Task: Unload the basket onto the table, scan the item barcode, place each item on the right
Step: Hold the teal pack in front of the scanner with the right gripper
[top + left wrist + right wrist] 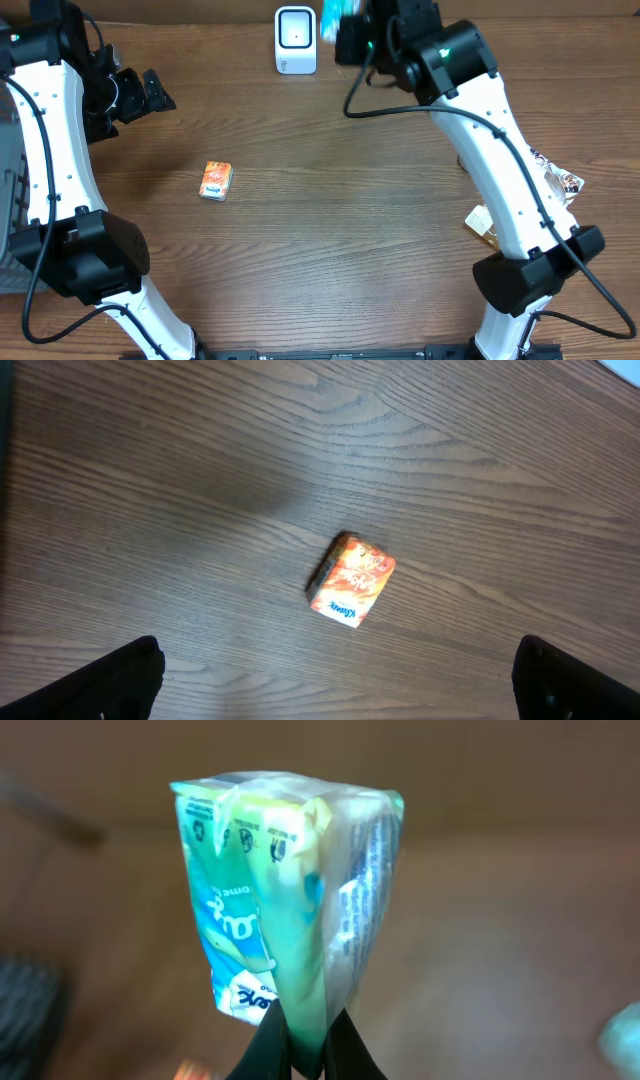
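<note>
A teal and green plastic-wrapped packet (290, 900) stands upright in the right wrist view. My right gripper (308, 1055) is shut on its lower edge. From overhead the packet (330, 18) shows as a blurred blue patch held up just right of the white barcode scanner (295, 40) at the table's far edge, with the right gripper (348, 35) to the right of it and nearer. A small orange packet (215, 180) lies flat on the wood, left of centre. My left gripper (158, 92) hovers open above and left of it. In the left wrist view the orange packet (350, 580) lies beyond the wide-apart fingertips (110, 680), untouched.
Several loose packets (555, 180) and a yellowish item (482, 222) lie by the right arm's base at the right side. A grey basket (10, 175) sits at the left edge. The right arm's black cable (365, 100) hangs near the scanner.
</note>
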`<state>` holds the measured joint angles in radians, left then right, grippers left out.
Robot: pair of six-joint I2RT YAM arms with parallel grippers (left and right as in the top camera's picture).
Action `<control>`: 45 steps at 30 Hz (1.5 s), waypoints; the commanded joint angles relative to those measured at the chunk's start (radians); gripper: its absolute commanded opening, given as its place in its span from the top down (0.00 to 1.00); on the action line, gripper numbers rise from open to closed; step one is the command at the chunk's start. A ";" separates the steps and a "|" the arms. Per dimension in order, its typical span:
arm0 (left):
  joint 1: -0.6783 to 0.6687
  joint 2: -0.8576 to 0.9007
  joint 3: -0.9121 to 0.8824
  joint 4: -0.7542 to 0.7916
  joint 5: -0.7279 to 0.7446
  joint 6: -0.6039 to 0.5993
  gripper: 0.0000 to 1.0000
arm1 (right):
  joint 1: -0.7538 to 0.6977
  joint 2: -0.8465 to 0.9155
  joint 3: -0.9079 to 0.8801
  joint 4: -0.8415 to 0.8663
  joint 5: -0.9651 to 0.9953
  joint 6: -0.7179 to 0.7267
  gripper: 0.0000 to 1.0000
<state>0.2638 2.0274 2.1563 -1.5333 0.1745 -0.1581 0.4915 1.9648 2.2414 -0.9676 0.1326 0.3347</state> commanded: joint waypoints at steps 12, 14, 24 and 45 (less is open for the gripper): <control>0.003 -0.013 0.014 0.001 -0.003 -0.006 0.00 | 0.069 0.454 0.010 0.781 0.528 -0.932 0.96; 0.003 -0.013 0.014 0.002 -0.003 -0.006 0.00 | 0.069 0.505 0.010 0.860 0.524 -1.043 0.96; 0.003 -0.013 0.014 0.001 -0.003 -0.006 0.00 | 0.075 0.647 0.002 0.940 0.485 -1.301 0.96; 0.003 -0.013 0.014 0.001 -0.003 -0.006 0.01 | 0.089 0.624 0.002 0.962 0.428 -1.181 0.96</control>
<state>0.2638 2.0274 2.1563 -1.5333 0.1745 -0.1581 0.5655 2.6232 2.2417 -0.0109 0.5957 -0.9356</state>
